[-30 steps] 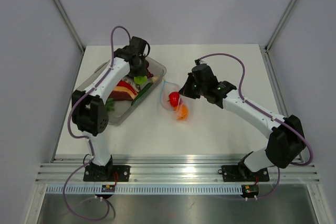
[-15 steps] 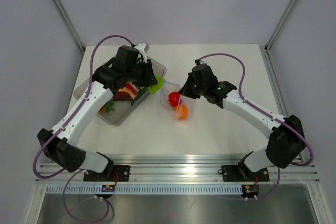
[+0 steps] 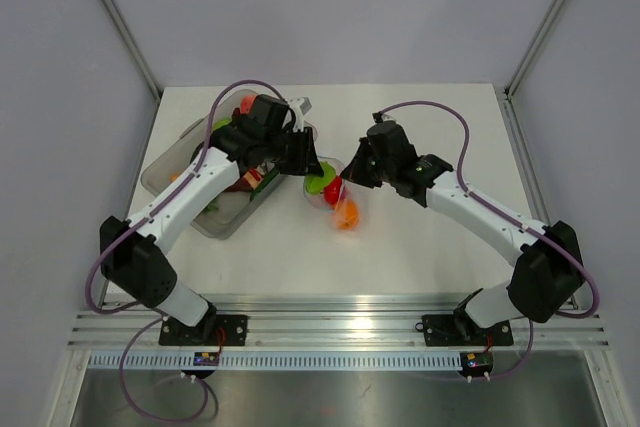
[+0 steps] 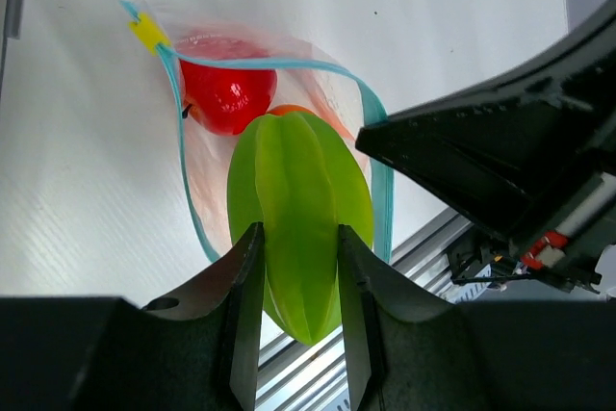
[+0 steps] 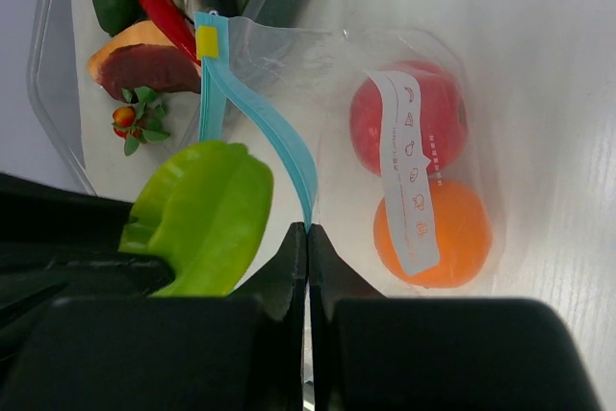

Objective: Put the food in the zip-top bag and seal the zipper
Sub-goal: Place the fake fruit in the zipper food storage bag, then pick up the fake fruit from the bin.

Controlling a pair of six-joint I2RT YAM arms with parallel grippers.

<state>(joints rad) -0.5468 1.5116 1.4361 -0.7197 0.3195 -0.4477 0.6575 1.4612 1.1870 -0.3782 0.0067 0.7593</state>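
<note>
On table centre, between arms: zip-top bag point(image 5: 337, 84) held up by its rim, mouth toward tub point(image 3: 205, 219). Zipper point(image 5: 265, 122) unsealed, lips parted into open loop. Red piece point(image 5: 445, 122) and orange piece point(image 5: 452, 228) already inside, red nearer the mouth. Right gripper point(image 5: 307, 238) jaws pinched tight on one zipper lip, keeping mouth open. Left gripper point(image 4: 298, 233) jaws clamped on green star fruit point(image 4: 300, 166), hanging right at mouth, not in bag yet. Tub just left of bag, holds red chili, dark green piece and a few others.

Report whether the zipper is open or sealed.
Open. The zipper strips bow apart in a loop, the right gripper pinching one; the left gripper holds green fruit over it.
</note>
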